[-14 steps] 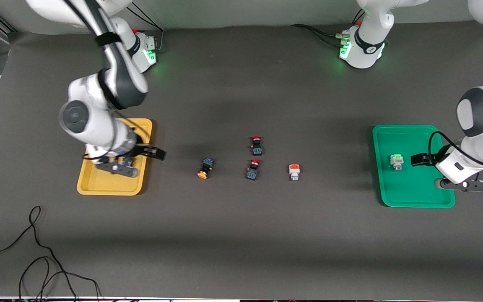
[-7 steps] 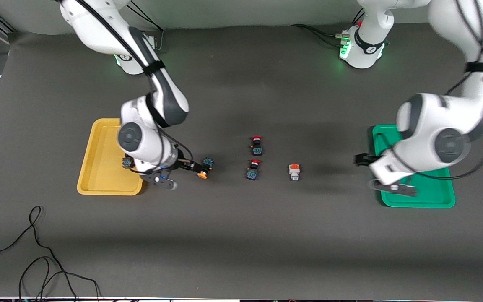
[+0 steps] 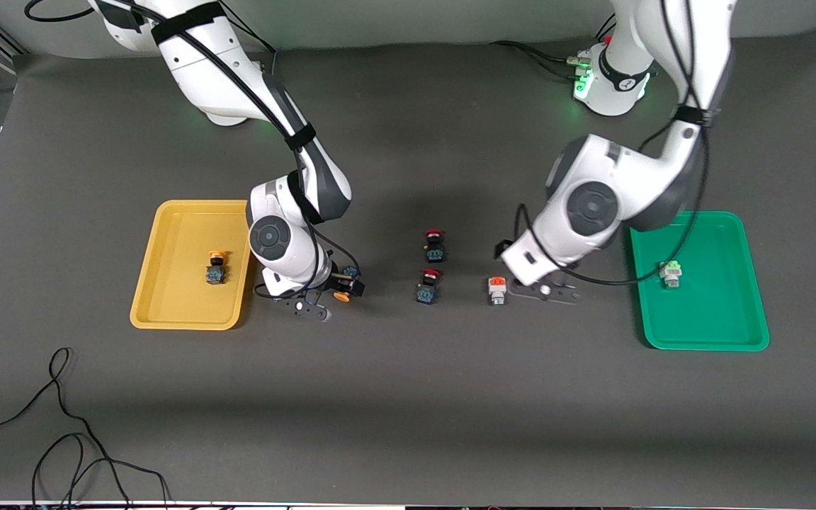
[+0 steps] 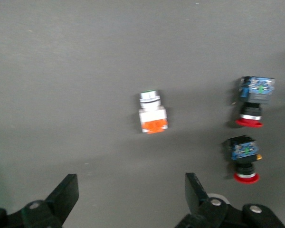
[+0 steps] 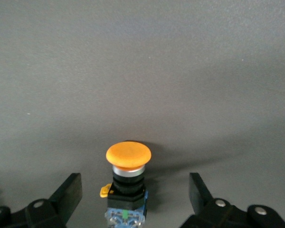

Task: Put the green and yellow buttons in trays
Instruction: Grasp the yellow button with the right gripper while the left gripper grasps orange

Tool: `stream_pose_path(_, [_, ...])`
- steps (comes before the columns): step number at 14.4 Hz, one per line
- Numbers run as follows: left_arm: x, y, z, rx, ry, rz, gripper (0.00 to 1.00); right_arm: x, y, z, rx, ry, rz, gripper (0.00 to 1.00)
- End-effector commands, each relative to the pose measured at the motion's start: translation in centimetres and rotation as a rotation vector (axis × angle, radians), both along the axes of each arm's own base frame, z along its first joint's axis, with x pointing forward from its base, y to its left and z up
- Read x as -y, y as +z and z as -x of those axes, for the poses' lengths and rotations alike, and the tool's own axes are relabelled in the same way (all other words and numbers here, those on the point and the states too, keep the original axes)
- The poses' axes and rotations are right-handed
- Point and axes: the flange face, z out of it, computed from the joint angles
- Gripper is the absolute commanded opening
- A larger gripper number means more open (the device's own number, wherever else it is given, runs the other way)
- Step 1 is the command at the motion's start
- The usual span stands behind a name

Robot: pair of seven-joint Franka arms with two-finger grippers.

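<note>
The yellow tray (image 3: 167, 312) holds one yellow-capped button (image 3: 216, 269). The green tray (image 3: 705, 333) holds the green-topped white button (image 3: 671, 273). A second yellow-capped button (image 3: 342, 292) lies on the mat. My right gripper (image 3: 346, 285) is open and low around it. In the right wrist view the button (image 5: 128, 171) lies between the open fingers, and the gripper (image 5: 135, 197) does not touch it. The orange-topped white button (image 3: 497, 289) lies on the mat. My left gripper (image 3: 506, 259) is open beside it. In the left wrist view the button (image 4: 152, 114) lies ahead of the empty gripper (image 4: 132, 192).
Two red-capped buttons (image 3: 434, 244) (image 3: 428, 285) lie mid-table between the two grippers. They also show in the left wrist view (image 4: 252, 100) (image 4: 244, 159). Loose black cables (image 3: 61, 432) lie near the front corner at the right arm's end.
My right gripper left the yellow tray, with a yellow-capped button now lying in it, and came to the second yellow-capped button. My left gripper moved from the green tray to the orange-topped white button.
</note>
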Motion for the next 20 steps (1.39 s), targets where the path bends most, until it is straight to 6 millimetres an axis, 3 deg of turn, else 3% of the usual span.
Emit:
stream_pose_path(1, [1.1, -3.7, -0.6, 0.015, 0.079, -0.006, 1.00, -0.2, -1.9, -0.4, 0.018, -0.056, -0.014, 0.99])
stream_pose_path(2, [1.7, -5.5, -0.6, 0.022, 0.126, -0.004, 1.00, -0.1, -2.6, -0.5, 0.019, -0.099, -0.035, 0.98])
stream_pose_path(3, [2.4, -7.6, -0.6, 0.032, 0.173, -0.003, 1.00, 0.0, -3.0, -0.5, 0.022, -0.104, -0.036, 0.80])
stream_pose_path(4, [2.6, -9.5, -0.5, 0.047, 0.173, -0.016, 1.00, 0.1, -3.0, -0.5, 0.023, -0.099, -0.036, 0.34])
stream_pose_path(5, [2.4, -11.1, -0.6, 0.054, 0.162, -0.030, 1.00, 0.1, -2.9, -0.6, 0.025, -0.092, -0.037, 0.00])
stream_pose_path(8, [2.4, -12.9, -0.7, 0.054, 0.165, -0.031, 1.00, 0.0, -1.1, -0.9, 0.038, -0.088, -0.052, 0.00])
stream_pose_path(9, [2.4, -13.1, -0.7, 0.054, 0.164, -0.032, 0.95, 0.2, 0.3, -1.3, 0.052, -0.090, -0.063, 0.00])
stream_pose_path(10, [2.3, -13.2, -0.6, 0.051, 0.164, -0.034, 0.82, 0.5, 1.8, -1.5, 0.042, -0.087, -0.073, 0.00])
stream_pose_path(12, [2.3, -13.4, -0.6, 0.048, 0.182, -0.037, 0.44, 3.3, 5.2, -2.3, -0.012, -0.038, -0.072, 0.00])
stream_pose_path(13, [2.3, -13.3, -0.6, 0.049, 0.188, -0.037, 0.32, 4.9, 6.9, -2.5, -0.047, -0.006, -0.076, 0.00])
stream_pose_path(15, [2.3, -13.2, -0.7, 0.048, 0.191, -0.038, 0.22, 9.2, 10.3, -3.0, -0.099, 0.055, -0.084, 0.00])
stream_pose_path(16, [2.3, -12.7, -0.8, 0.047, 0.197, -0.038, 0.22, 11.3, 11.7, -3.2, -0.110, 0.121, -0.073, 0.00])
stream_pose_path(18, [2.0, -10.4, -1.5, 0.061, 0.216, -0.031, 0.21, 16.0, 14.4, -3.2, -0.142, 0.269, 0.008, 0.00])
stream_pose_path(20, [1.1, -3.5, -2.0, 0.021, 0.224, -0.054, 0.21, 19.6, 16.2, -3.0, -0.160, 0.364, 0.018, 0.00])
